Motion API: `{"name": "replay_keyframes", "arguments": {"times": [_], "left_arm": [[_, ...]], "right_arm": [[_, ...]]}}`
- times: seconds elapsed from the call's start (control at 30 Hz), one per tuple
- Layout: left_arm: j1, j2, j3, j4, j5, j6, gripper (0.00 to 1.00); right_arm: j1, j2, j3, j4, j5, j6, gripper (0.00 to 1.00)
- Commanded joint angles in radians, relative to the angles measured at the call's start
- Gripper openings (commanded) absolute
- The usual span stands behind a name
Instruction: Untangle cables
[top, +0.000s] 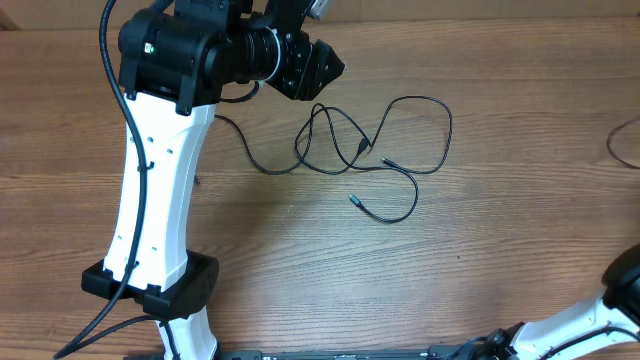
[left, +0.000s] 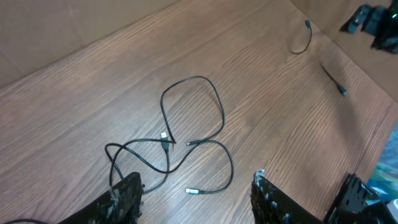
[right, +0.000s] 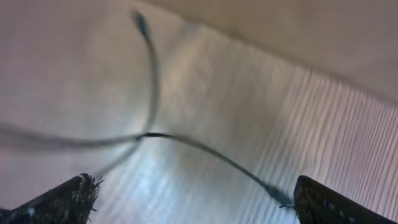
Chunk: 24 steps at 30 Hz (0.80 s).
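Overhead view: cables (top: 375, 160) lie looped on the table (top: 300, 260). The left claw (left: 196, 186) stands parted, empty; the right claw (right: 196, 193) gapes wide, empty.

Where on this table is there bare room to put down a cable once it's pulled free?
Bare table lies on the robot's side of the tangled cables, between the left arm and right arm. Another open patch sits between the tangle and the stray cord at the right edge. Crowded only around the tangle.
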Motion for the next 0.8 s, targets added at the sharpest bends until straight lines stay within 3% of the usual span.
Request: {"name": "replay_keyframes", "arguments": {"times": [0.0,0.13,0.33,0.47,0.63,0.77], "left_arm": [[-0.002,0.001,0.021,-0.006,0.039,0.023,0.56],[-0.002,0.001,0.021,-0.006,0.042,0.026,0.56],[-0.002,0.001,0.021,-0.006,0.042,0.027,0.57],[-0.002,0.001,0.021,-0.006,0.042,0.026,0.57],[-0.002,0.001,0.021,0.002,0.041,0.047,0.56],[0.000,0.001,0.021,0.037,-0.080,0.066,0.50]], "right_arm": [[-0.043,0.063,-0.006,-0.024,-0.064,0.064,1.00],[-0.067,0.085,-0.006,-0.010,-0.176,0.032,1.00],[-0.038,0.082,0.014,0.046,-0.413,-0.262,1.00],[-0.010,0.082,0.015,0.042,-0.405,-0.254,1.00],[0.043,0.082,0.015,0.020,-0.659,-0.465,1.00],[0.127,0.082,0.015,0.001,-0.805,-0.553,1.00]]}}
